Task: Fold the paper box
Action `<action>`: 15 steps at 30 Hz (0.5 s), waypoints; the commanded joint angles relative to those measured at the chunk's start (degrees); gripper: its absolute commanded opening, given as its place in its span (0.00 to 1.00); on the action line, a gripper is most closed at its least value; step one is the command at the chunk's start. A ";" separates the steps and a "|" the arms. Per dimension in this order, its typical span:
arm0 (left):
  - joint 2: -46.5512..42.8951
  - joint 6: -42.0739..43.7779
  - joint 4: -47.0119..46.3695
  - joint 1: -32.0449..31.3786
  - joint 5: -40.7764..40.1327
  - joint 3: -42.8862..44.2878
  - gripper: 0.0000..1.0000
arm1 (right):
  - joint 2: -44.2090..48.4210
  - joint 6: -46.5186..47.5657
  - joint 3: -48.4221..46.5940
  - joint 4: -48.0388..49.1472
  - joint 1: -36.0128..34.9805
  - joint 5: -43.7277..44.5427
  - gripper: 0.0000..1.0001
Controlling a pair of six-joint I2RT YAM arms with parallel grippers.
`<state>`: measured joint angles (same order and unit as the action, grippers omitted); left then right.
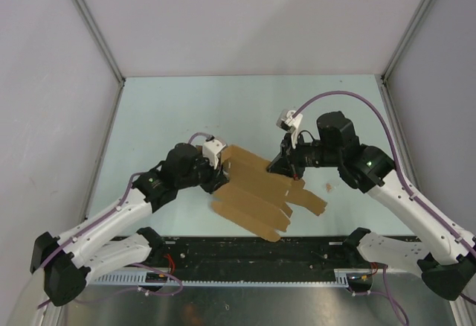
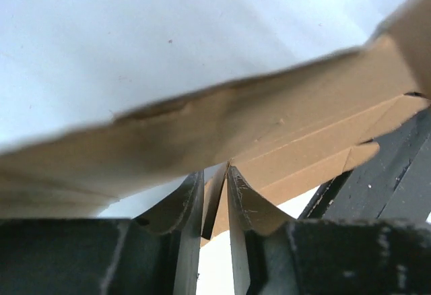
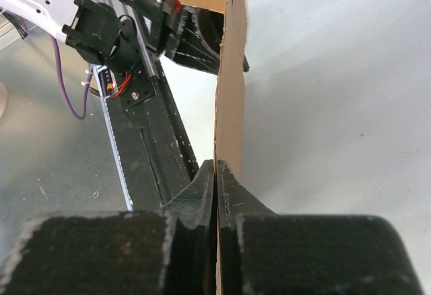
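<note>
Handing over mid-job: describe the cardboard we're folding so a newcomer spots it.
Above the pale green table, look near the front edge, between the two arms. The paper box is held up there as an unfolded brown die-cut sheet with notched flaps, the left gripper and right gripper each pinching an edge. It is the only large brown thing; its one neighbour is a tiny reddish scrap.

- Left arm [image 1: 126, 203] stretches forward to the left edge of the box [image 1: 256, 199].
- Left gripper [image 2: 214, 174]: jaws narrow, a flap between them; unclear whether they pinch it.
- Right arm [image 1: 401, 192] bends in to the box's far-right edge.
- Right gripper [image 3: 215, 168] clamps that edge, jaws pressed together.
</note>
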<state>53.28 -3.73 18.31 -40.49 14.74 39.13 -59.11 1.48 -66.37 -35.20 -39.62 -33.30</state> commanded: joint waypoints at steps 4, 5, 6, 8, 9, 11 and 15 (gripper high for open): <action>3.49 -13.04 -1.08 -0.12 -6.39 3.31 0.21 | 0.05 -7.00 -2.89 7.77 -6.96 12.10 0.00; 4.28 -14.02 -1.17 -0.20 -6.83 3.40 0.19 | 0.05 -8.06 -2.89 8.21 -7.58 13.94 0.00; 4.73 -14.90 -1.25 -0.20 -7.18 3.49 0.18 | -0.12 -8.42 -2.89 8.83 -8.63 14.66 0.00; 5.17 -16.75 -1.43 -0.20 -8.06 3.75 0.17 | -0.21 -8.94 -2.89 9.01 -9.51 17.20 0.00; 5.26 -17.53 -1.34 -0.20 -8.67 3.84 0.17 | -0.30 -9.38 -2.80 8.92 -9.86 17.91 0.00; 5.00 -18.16 -1.34 -0.20 -9.64 3.93 0.19 | -0.48 -9.47 -2.89 8.57 -10.65 20.10 0.00; 3.59 -20.52 -1.26 -0.20 -12.02 3.67 0.20 | -0.74 -10.61 -2.89 8.13 -11.27 23.54 0.00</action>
<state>58.37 -19.11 17.96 -40.49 6.24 40.73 -59.81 -6.94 -66.41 -30.87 -50.15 -15.20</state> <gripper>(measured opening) 0.197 0.020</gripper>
